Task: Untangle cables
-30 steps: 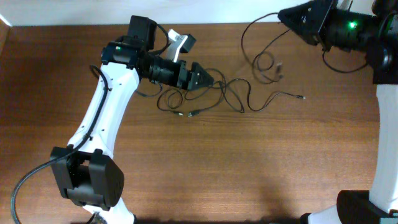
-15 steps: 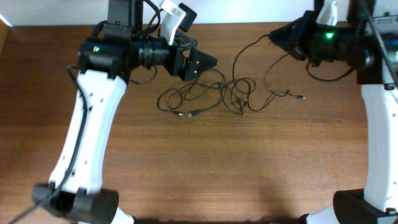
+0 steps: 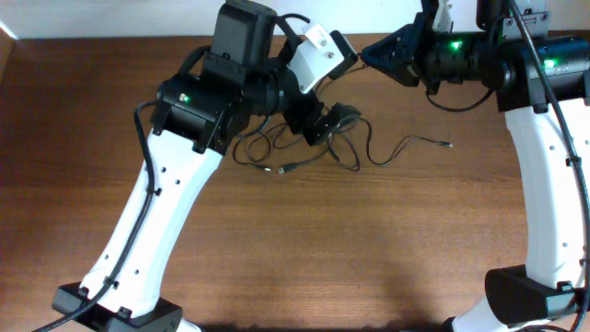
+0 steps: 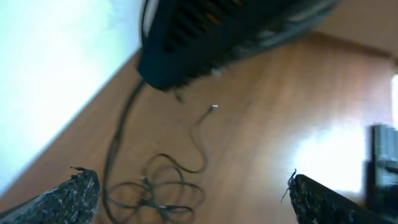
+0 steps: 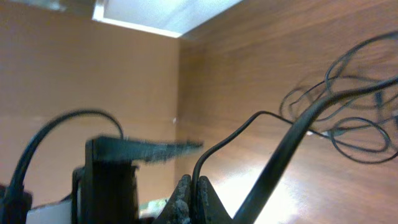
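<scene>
The thin black cables (image 3: pixel 277 148) lie in a loose tangle on the wooden table, and one strand (image 3: pixel 410 141) runs right to a small plug end (image 3: pixel 449 144). My left gripper (image 3: pixel 318 122) hovers over the tangle's middle, open and empty. In the left wrist view its fingers (image 4: pixel 186 183) are spread wide above the loops (image 4: pixel 163 190). My right gripper (image 3: pixel 369 53) is raised at the back right of the tangle. In the right wrist view it (image 5: pixel 193 186) is shut on one cable (image 5: pixel 230 134) that runs to the tangle (image 5: pixel 351 127).
The brown wooden table (image 3: pixel 369 249) meets a white wall strip along its far edge (image 3: pixel 111 18). The white left arm (image 3: pixel 157 203) crosses the left half of the table. The right arm's column (image 3: pixel 544 184) stands at the right edge.
My left arm has risen and swung right, so its gripper is now over the tangle. My right gripper has moved left with its cable, and the right-hand loop has drawn in.
</scene>
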Tool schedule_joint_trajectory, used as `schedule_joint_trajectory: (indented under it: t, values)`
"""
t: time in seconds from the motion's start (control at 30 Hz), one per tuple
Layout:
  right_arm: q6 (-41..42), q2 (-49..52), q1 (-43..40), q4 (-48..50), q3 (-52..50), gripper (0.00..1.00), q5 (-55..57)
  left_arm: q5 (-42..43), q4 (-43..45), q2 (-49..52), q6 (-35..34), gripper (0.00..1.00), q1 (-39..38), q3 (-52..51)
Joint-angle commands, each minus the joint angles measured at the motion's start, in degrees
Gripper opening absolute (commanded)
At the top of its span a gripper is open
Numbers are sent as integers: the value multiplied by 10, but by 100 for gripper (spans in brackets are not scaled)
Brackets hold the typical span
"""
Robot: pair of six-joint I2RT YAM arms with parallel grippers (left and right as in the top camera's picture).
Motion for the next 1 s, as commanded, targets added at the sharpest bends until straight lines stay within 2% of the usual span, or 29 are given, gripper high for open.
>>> schedule_joint_trajectory:
  t: [0.0,0.27,0.37,0.4,0.43,0.47,0.5,0.6,0.67,0.83,0.87,0.97]
  values:
    - [3,-2,2,2,0,4,-75,-65,24,2,31,99,0,0]
    - [3,-2,2,2,0,4,-158,-119,64,2,31,98,0,0]
    - [2,-2,2,2,0,4,-158,-118,64,2,30,89,0,0]
    - [2,-2,2,2,0,4,-158,-119,64,2,30,84,0,0]
    - [3,-2,2,2,0,4,-158,-118,64,2,30,71,0,0]
    - [3,-2,2,2,0,4,-158,-119,64,2,28,66,0,0]
    - [2,-2,3,2,0,4,-158,-118,64,2,26,65,0,0]
    - [2,-2,3,2,0,4,-158,-115,64,2,26,55,0,0]
    - [3,-2,3,2,0,4,-158,-99,64,2,26,39,0,0]
    - [2,-2,3,2,0,4,-158,-48,68,2,26,38,0,0]
    - [3,-2,3,2,0,4,-158,-43,70,2,26,35,0,0]
    - [2,-2,3,2,0,4,-158,-43,72,2,26,20,0,0]
